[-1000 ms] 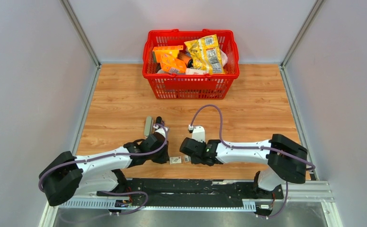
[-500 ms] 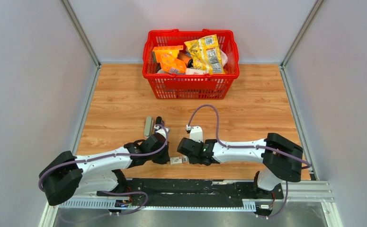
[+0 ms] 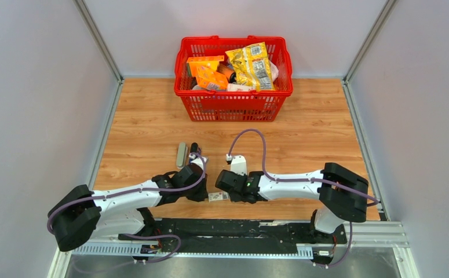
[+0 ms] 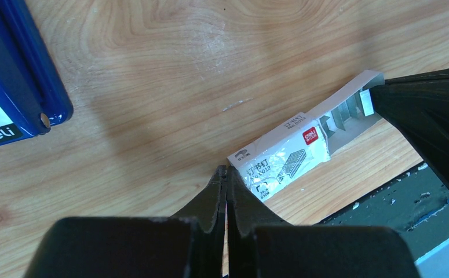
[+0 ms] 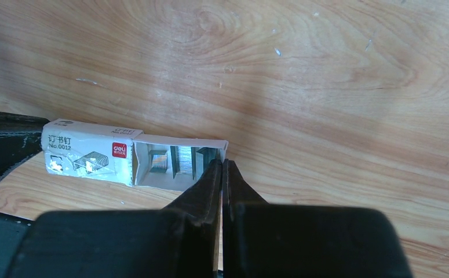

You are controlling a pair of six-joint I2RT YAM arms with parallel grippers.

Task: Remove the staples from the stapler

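Leftward along the near edge the right gripper has crept. Just behind the left gripper the stapler lies untouched. The left gripper, jaws closed, presses the end of the staple box, probably to steady it. Right jaws, closed too, meet its tray of staples. Wooden table, red basket at the far edge, grey walls.

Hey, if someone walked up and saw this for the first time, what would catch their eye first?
Probably the red basket piled with bright snack packets at the table's far edge. Next, the left gripper and right gripper, both shut, meet at opposite ends of a small white staple box, its tray partly out, near the front edge. A blue stapler lies close by.
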